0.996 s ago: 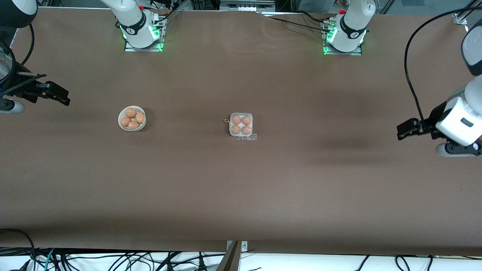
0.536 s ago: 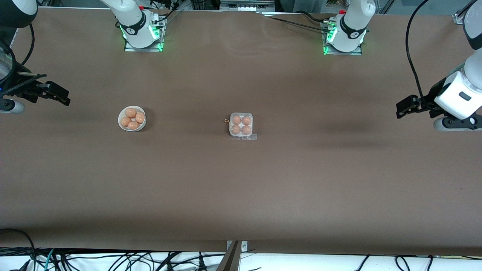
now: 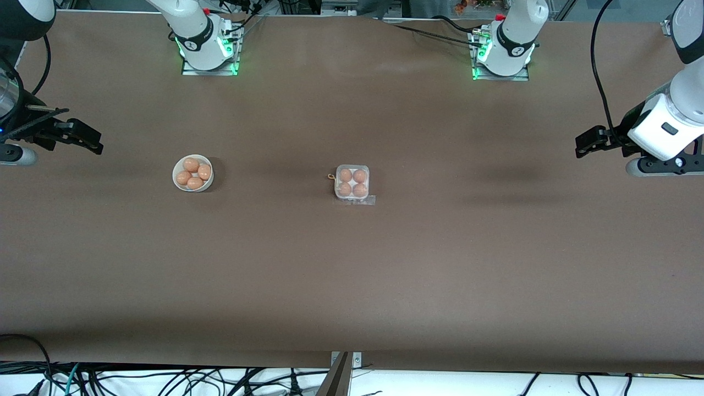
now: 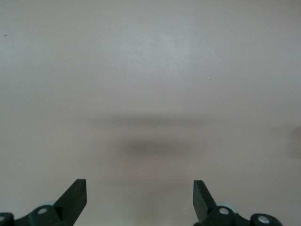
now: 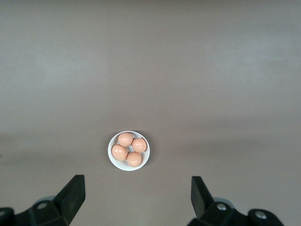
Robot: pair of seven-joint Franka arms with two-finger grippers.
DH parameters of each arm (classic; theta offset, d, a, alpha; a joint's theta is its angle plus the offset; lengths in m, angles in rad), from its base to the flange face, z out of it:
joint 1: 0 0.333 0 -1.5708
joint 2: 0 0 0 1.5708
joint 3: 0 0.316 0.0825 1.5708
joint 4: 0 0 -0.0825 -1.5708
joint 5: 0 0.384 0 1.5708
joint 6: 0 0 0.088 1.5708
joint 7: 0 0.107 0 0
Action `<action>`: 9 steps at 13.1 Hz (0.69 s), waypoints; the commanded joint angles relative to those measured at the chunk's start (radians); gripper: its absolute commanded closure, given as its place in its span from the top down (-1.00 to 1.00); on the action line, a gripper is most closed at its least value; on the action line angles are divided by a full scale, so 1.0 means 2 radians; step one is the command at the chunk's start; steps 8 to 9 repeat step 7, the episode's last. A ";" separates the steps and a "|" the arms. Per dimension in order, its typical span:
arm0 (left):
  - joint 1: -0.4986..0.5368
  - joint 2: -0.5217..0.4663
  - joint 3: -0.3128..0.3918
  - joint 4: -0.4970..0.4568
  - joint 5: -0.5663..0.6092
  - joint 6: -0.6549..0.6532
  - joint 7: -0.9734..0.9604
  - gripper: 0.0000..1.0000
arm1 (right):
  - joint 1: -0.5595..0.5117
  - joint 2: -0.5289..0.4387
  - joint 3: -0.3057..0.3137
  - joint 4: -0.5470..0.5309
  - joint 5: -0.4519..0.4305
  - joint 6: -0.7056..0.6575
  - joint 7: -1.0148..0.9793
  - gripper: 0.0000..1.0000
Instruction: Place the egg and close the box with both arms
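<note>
The box (image 3: pixel 352 184) sits near the middle of the table (image 3: pixel 352 275), roughly midway between the edge where the arm bases stand and the edge nearest the front camera. Its clear lid lies down over the whitish tray, and four orange-brown eggs fill its four cells. A strip of clear plastic juts from its side nearer the front camera.

The table is a long brown surface, and both arms are drawn back to its two ends. The left arm (image 3: pixel 668 129) hangs over the end of the table on its own side, well apart from the box. The left gripper (image 3: pixel 584 144) has its fingers spread wide and holds nothing; the left wrist view shows only bare brown surface between the two fingertips (image 4: pixel 75 195).

The right gripper (image 3: pixel 88 140) hovers over the other end of the table, also well apart from the box, jaws wide and empty.

A round white bowl (image 3: pixel 177 181) stands between the box and the right arm's end of the table, nearer to the right gripper than the box is. It holds four more eggs (image 3: pixel 194 183), bunched together and touching. In the right wrist view the bowl (image 5: pixel 114 162) shows between the gripper's spread fingertips.
</note>
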 commanded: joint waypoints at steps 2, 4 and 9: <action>0.007 -0.039 0.000 -0.029 0.006 0.007 0.021 1.00 | -0.003 -0.006 0.003 -0.005 0.002 -0.002 -0.007 1.00; 0.007 -0.041 0.001 -0.029 0.004 0.004 0.022 1.00 | -0.003 -0.006 0.003 -0.005 0.002 -0.002 -0.006 1.00; 0.007 -0.041 0.005 -0.025 0.002 0.004 0.022 1.00 | -0.003 -0.006 0.003 -0.005 0.002 -0.002 -0.006 1.00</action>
